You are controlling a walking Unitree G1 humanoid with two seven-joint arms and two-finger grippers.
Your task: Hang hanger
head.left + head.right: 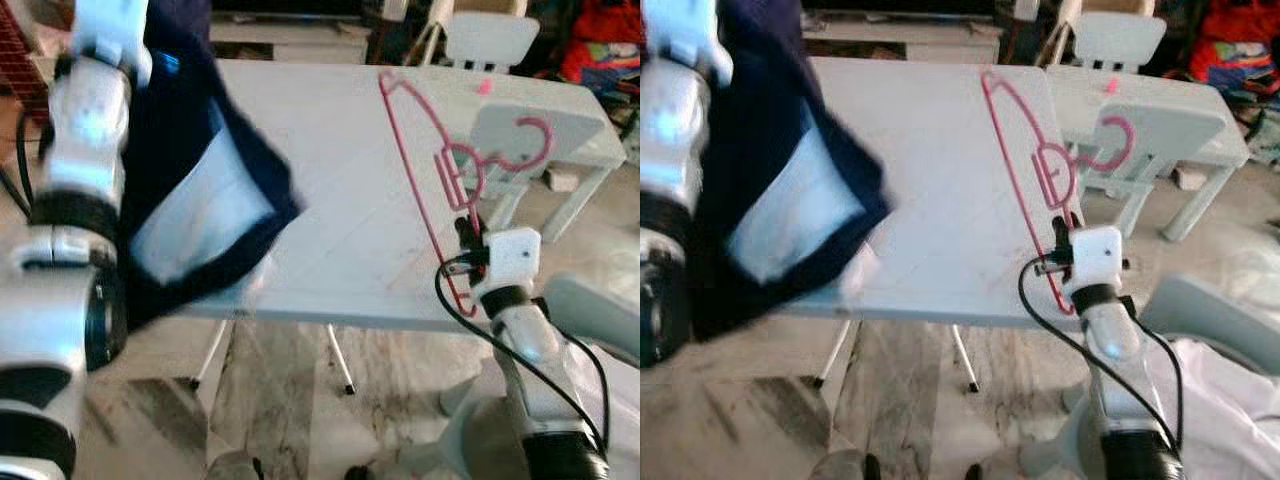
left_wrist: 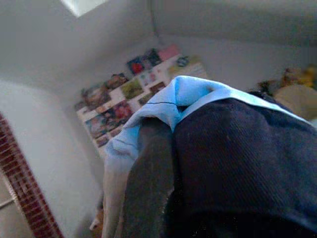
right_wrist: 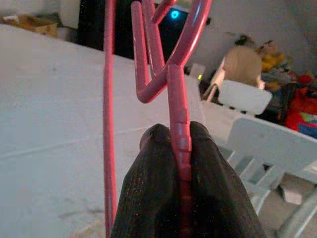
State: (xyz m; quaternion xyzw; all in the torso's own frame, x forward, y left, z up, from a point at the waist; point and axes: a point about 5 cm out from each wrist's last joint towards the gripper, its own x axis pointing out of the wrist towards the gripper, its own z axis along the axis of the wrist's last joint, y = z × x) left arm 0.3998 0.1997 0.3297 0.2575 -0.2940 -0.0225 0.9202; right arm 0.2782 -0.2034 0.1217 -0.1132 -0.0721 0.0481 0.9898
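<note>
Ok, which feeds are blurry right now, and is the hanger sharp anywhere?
Both eye views are soft, the dark garment and left arm smeared; left wrist view has the cloth fairly sharp; right wrist view shows the pink hanger fairly sharp in the right end effector.

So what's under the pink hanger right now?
The pink hanger, clamped in the right gripper, is held up over the white table, with its hook past the table's right edge, over a white chair. The floor below is hidden by the table.
</note>
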